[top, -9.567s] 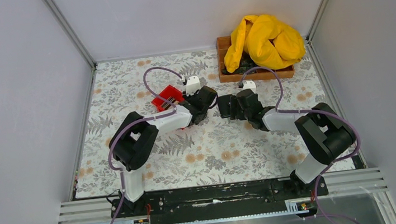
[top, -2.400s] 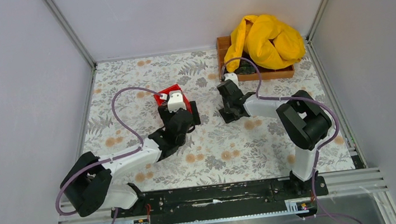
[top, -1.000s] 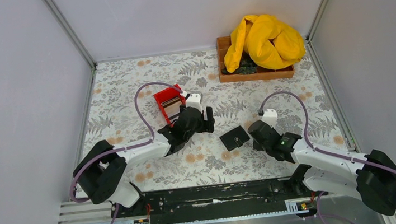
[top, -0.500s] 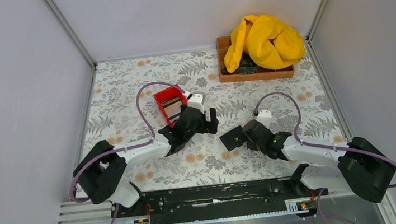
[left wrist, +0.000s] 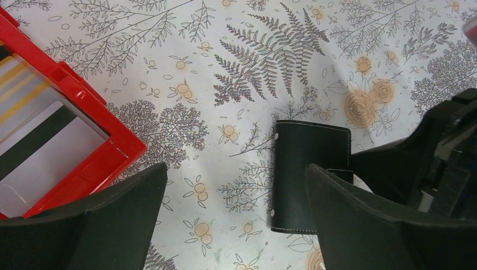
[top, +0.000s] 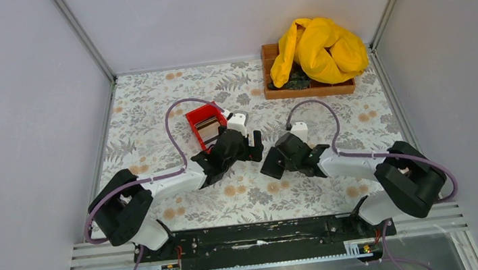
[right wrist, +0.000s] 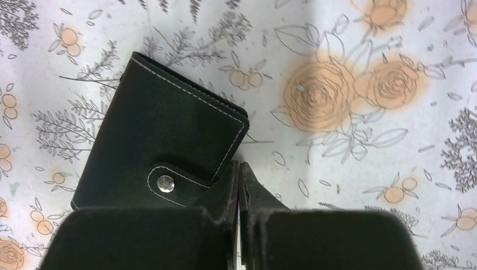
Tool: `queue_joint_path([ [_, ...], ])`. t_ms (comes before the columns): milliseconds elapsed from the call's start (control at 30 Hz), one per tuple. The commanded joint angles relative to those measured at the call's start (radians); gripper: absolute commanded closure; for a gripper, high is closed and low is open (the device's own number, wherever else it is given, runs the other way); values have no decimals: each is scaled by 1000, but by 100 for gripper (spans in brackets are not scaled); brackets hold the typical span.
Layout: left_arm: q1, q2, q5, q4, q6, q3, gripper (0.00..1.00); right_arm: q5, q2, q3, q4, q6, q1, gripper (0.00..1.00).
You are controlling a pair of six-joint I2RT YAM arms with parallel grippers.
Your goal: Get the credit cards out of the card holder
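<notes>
The card holder [right wrist: 163, 135] is a black wallet lying flat and folded shut on the floral table, its snap strap fastened. In the top view the card holder [top: 268, 168] sits between the two arms. My right gripper [right wrist: 238, 169] is shut, nothing between its fingers, its tips touching the holder's edge beside the strap. My left gripper [left wrist: 235, 171] hangs open above the table, the card holder [left wrist: 312, 169] lying by its right finger. Credit cards [left wrist: 48, 146], a white one with a dark stripe and a tan one, lie in the red bin [left wrist: 107, 160].
The red bin [top: 206, 124] stands just behind the left gripper [top: 256, 146]. A brown wooden tray [top: 309, 89] holding a yellow cloth [top: 318, 48] stands at the back right. Grey walls close in the table on three sides.
The right arm swung left, and its shut gripper came against the card holder, which slid slightly left. The left gripper's jaws opened wider; it hardly moved.
</notes>
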Motion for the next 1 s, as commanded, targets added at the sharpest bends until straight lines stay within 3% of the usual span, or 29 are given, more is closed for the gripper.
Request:
queue_joint_path([
  [0,-6,7,-14,34,29,28,0,0,41,105,-33,-80,5,100],
  [100,-5,4,-10,30,39,28,2,15,-23,108,-57,-94,5,100],
  [200,-6,6,18,29,49,30,19,11,-128,90,-73,-126,7,92],
  [267,-6,10,61,42,50,29,45,10,-202,72,-67,-158,7,80],
  [333,-5,26,119,63,50,28,79,5,-269,57,-47,-201,6,65],
  [367,-6,39,147,58,53,37,92,6,-301,50,-40,-217,6,54],
  [400,-6,57,163,46,53,51,99,9,-331,39,-24,-232,7,42],
  [467,-6,86,178,21,51,76,100,-10,-376,21,16,-264,5,12],
  [500,-5,98,181,10,51,85,100,-19,-384,14,33,-283,4,5],
  [633,-6,115,233,13,57,92,100,-56,-313,41,21,-371,5,12],
  [833,-6,175,260,-20,33,134,100,-132,-240,-13,124,-388,6,52],
  [967,-5,201,237,-45,28,154,100,-170,-238,-61,195,-401,5,56],
])
